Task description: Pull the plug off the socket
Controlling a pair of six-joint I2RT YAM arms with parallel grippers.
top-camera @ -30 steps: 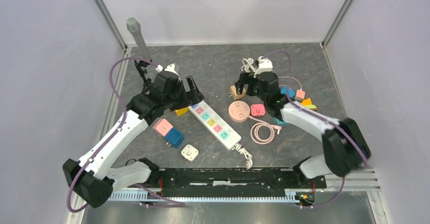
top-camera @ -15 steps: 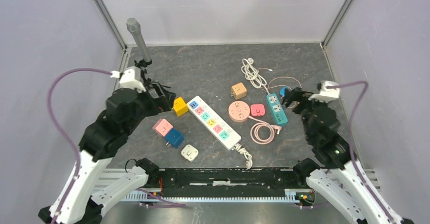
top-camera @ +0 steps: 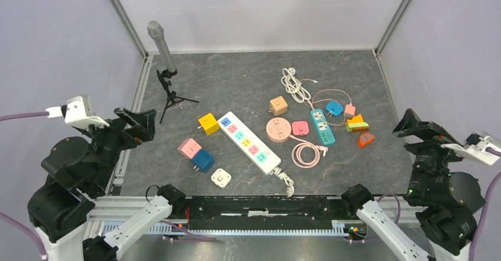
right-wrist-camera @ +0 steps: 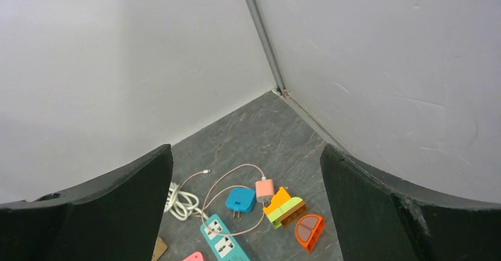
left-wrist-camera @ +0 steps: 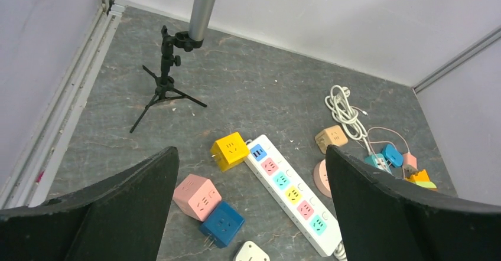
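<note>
Now I have both arms swung back to the lower corners, left gripper (top-camera: 145,125) and right gripper (top-camera: 420,140) gaping and empty, the blue plug (top-camera: 334,107) lying free beside the teal socket strip (top-camera: 322,125) right of centre, so the pull looks done.

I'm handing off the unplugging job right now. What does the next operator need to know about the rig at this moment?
Left gripper: open, empty, up at the left side, clear of everything.
Right gripper: open, empty, up at the right side.
Things: blue plug lies beside the teal strip, prongs bare, in no socket. Yellow cube sits at the white strip end, prongs also free.
Done: the pull looks finished.
Left: probably nothing; I see no plug seated in either strip.
</note>
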